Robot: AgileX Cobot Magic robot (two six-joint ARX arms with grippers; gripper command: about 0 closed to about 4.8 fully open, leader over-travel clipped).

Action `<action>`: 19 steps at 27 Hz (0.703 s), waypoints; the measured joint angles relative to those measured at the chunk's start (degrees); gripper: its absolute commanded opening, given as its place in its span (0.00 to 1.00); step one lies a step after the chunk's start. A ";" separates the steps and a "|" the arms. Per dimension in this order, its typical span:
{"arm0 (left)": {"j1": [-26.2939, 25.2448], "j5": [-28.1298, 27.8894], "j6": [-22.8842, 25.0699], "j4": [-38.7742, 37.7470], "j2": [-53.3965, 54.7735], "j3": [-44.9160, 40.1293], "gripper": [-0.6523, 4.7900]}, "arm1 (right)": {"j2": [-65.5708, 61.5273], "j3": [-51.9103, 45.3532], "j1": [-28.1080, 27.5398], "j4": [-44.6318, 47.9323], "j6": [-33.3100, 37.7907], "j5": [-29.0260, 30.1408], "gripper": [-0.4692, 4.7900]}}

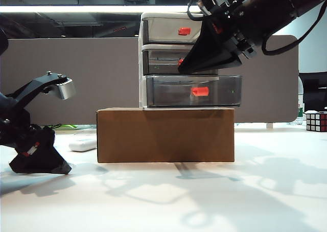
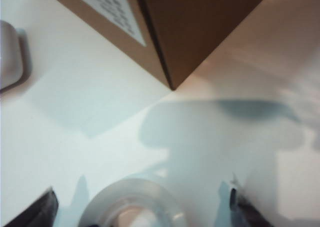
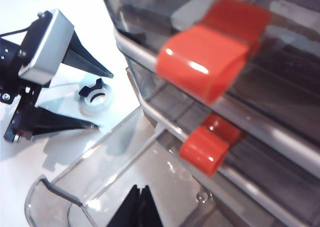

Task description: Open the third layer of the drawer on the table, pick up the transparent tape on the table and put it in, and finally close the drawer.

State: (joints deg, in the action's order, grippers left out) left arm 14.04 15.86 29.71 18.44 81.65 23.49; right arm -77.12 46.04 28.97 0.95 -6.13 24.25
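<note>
We are at the pick-up step. The third layer [image 1: 191,91] of the drawer [image 1: 173,58] stands pulled forward, its clear tray visible in the right wrist view. The left claw [image 3: 97,100] hangs low over the worktop [image 1: 204,201], left of the cardboard box [image 1: 166,135], with its fingers [image 3: 90,64] spread wide to either side of the transparent tape [image 3: 97,98].

To grip well, we keep the ring centred between the fingertips, lower until they almost meet the worktop, then close across the ring's outer wall. We judge that a skewed approach could push the tape sideways instead of clamping it.

The tape lies flat, its hole facing up; a ring has no real long axis. Its black cutter clip [image 3: 95,87] sits on the edge towards the upper finger in the right wrist view.

The right claw [image 3: 141,203] holds above the open tray in front of the upper drawers; its fingers appear pressed together, gripping nothing.
</note>
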 measured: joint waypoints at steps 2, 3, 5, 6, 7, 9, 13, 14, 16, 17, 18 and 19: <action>-1.73 0.11 -1.11 0.02 0.07 0.00 0.92 | 0.00 0.00 -0.02 0.00 0.00 -0.04 0.08; -2.82 0.11 -1.86 0.02 0.09 0.00 0.92 | 0.00 0.00 -0.02 -0.02 -0.09 -0.04 0.08; -6.34 1.44 -4.66 -0.22 0.22 0.00 0.92 | 0.00 0.00 -0.02 0.00 -0.31 -0.04 0.08; -7.85 2.84 -5.88 -0.46 0.33 -0.04 0.91 | 0.00 0.00 -0.02 0.00 -0.44 -0.04 0.08; -9.22 4.61 -6.97 -0.74 0.39 -0.09 0.90 | 0.00 0.00 -0.02 0.00 -0.66 -0.04 0.08; -10.97 8.44 -8.55 -1.62 0.39 -0.11 0.90 | 0.00 0.00 -0.04 0.02 -0.94 -0.15 0.08; -11.17 12.92 -7.87 -4.00 0.33 -0.09 0.90 | 0.00 0.00 -0.04 0.07 -1.09 -0.15 0.08; -11.17 13.14 -6.93 -4.35 0.31 -0.07 0.90 | 0.00 0.00 -0.04 0.15 -1.09 -0.17 0.08; -11.17 13.20 -5.81 -4.52 0.31 -0.07 0.90 | 0.00 0.00 -0.11 0.52 -1.09 -0.20 0.08; -11.17 13.11 -5.07 -4.50 0.33 -0.07 0.90 | 0.00 0.00 -0.11 1.03 -1.09 -0.17 0.08; -11.17 12.83 -4.94 -4.48 0.33 -0.07 0.90 | 0.00 0.00 -0.11 1.16 -1.11 -0.17 0.08; -11.17 12.28 -4.87 -4.31 0.33 -0.07 0.90 | 0.00 0.00 -0.11 1.22 -1.11 -0.20 0.08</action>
State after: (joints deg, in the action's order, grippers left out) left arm 2.87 28.14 24.84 14.13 81.97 23.42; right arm -77.12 46.04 28.86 2.17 -7.25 24.05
